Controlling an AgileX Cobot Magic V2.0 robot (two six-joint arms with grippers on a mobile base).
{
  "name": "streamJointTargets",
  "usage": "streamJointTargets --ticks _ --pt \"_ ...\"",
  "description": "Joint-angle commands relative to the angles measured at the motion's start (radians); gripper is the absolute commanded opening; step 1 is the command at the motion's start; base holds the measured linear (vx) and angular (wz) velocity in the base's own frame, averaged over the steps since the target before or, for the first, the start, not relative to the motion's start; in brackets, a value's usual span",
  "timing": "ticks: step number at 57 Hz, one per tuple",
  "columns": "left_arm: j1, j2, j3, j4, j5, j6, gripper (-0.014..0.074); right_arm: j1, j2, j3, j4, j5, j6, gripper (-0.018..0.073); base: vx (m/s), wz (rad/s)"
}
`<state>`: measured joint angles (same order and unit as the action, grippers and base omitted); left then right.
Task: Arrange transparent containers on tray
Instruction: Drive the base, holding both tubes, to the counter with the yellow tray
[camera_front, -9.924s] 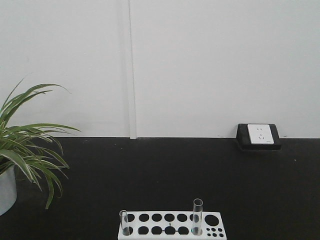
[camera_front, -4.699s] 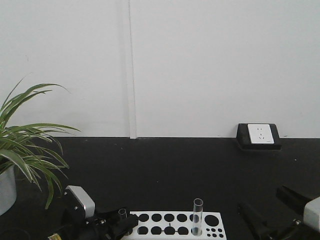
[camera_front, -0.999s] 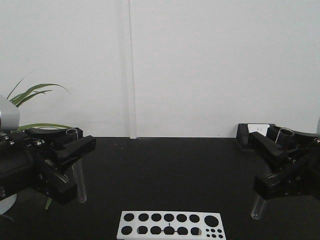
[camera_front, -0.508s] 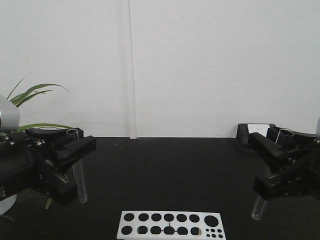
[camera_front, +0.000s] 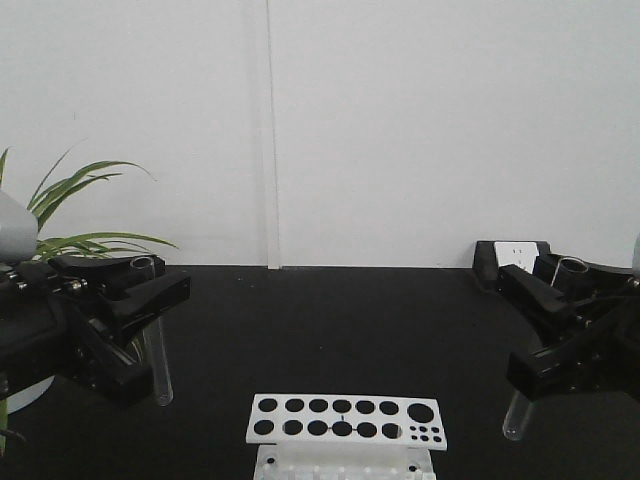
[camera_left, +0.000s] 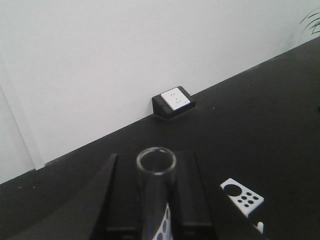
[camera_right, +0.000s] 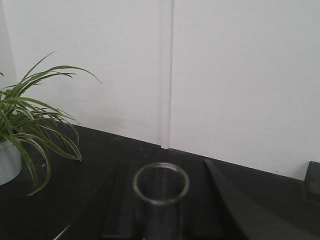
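Note:
Each gripper holds one clear test tube above the black table. In the front view my left gripper (camera_front: 165, 335) is shut on a nearly upright test tube (camera_front: 158, 372) at the left. My right gripper (camera_front: 510, 325) is shut on the other test tube (camera_front: 515, 415), which leans at the right. In the left wrist view the open rim of the tube (camera_left: 156, 161) stands between the black fingers (camera_left: 192, 195). In the right wrist view the other tube's rim (camera_right: 161, 184) also sits between the fingers (camera_right: 125, 210).
A white rack with round holes (camera_front: 345, 420) stands at the front centre between the arms, with no tubes in it. A potted plant (camera_front: 70, 215) is at the far left. A wall socket box (camera_front: 515, 255) sits at the back right by the white wall.
The front view has shifted: the rack now appears higher and farther, showing its base, and the plant sits more to the right. Both grippers keep the same hold on their tubes.

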<state>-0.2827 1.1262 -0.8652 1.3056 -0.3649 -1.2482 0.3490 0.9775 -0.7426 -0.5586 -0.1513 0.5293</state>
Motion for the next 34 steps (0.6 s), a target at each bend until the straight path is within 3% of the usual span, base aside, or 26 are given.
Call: streamJointTargets --ticks 1,34 --pt "-0.006 -0.025 -0.036 -0.032 -0.019 -0.008 0.0 0.0 -0.016 -0.035 0.0 -0.069 -0.002 -0.0013 -0.18 -0.01" --pt "-0.006 -0.025 -0.036 -0.032 -0.015 -0.008 0.0 0.0 -0.016 -0.035 0.0 -0.069 -0.002 -0.0013 -0.29 -0.1"
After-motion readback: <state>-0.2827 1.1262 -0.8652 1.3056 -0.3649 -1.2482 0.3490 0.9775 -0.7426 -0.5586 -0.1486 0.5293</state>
